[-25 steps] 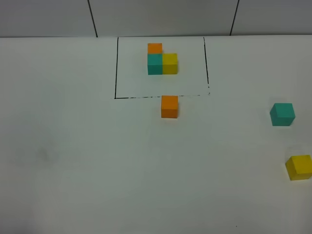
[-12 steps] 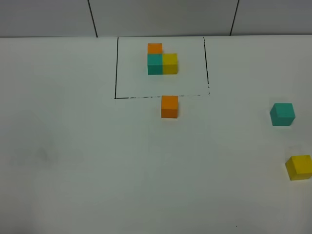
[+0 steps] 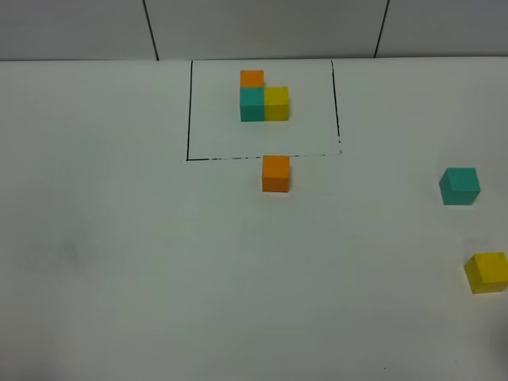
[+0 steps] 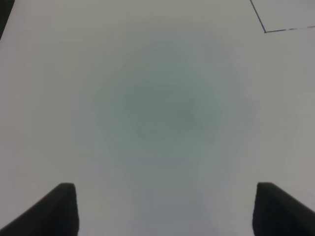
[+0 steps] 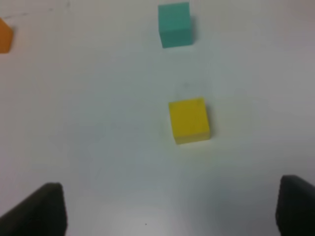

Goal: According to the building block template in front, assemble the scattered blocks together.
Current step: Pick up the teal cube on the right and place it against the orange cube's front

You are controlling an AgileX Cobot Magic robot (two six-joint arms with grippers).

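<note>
The template [image 3: 263, 97] is an L-shaped cluster of orange, teal and yellow cubes inside a black-line rectangle at the back centre. A loose orange cube [image 3: 275, 173] sits just in front of the rectangle's front line. A loose teal cube [image 3: 459, 186] and a loose yellow cube [image 3: 486, 272] lie at the right edge. The right wrist view shows the yellow cube [image 5: 189, 120], the teal cube [image 5: 174, 24] and part of the orange cube [image 5: 4, 34]; my right gripper [image 5: 170, 209] is open and empty, short of the yellow cube. My left gripper [image 4: 167, 209] is open over bare table.
The white table [image 3: 159, 262] ends at a grey panelled wall [image 3: 262, 28] behind the template. A corner of the black rectangle line [image 4: 275, 24] shows in the left wrist view. Neither arm shows in the exterior view.
</note>
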